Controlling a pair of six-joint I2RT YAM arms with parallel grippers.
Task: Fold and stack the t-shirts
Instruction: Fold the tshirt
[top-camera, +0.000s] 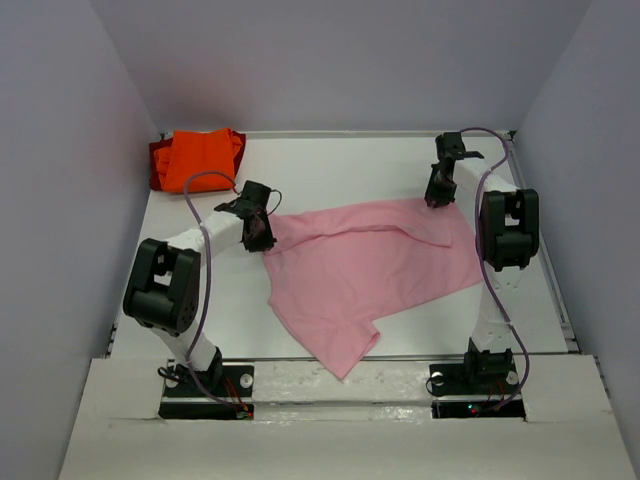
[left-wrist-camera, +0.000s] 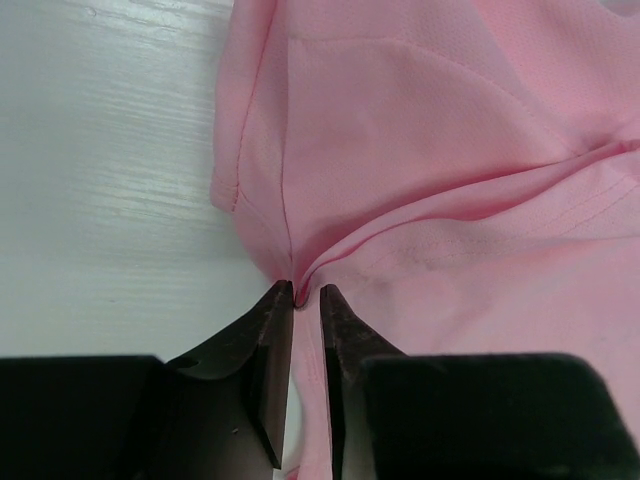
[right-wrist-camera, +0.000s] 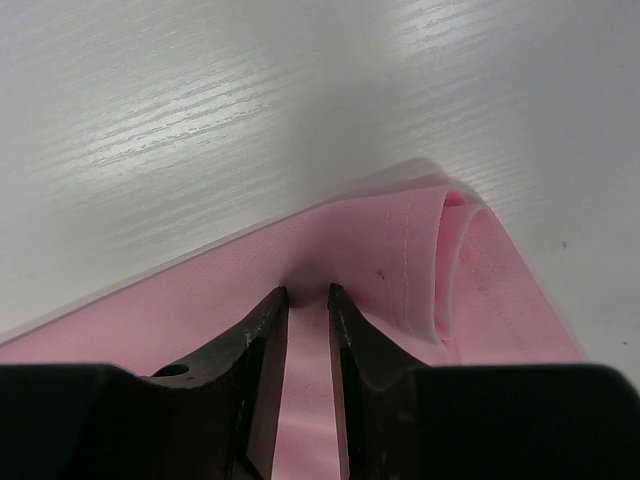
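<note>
Part open at 1 pink t-shirt (top-camera: 370, 270) | left hand (top-camera: 262, 243) | right hand (top-camera: 436, 200) | 1 orange pile (top-camera: 200, 158)

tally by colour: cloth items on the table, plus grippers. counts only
light pink cloth t-shirt: 1
bright orange cloth pile: 1 (shirts within it can't be separated)
black two-finger grippers: 2, left gripper and right gripper, both part open at the pink shirt
total: 4
</note>
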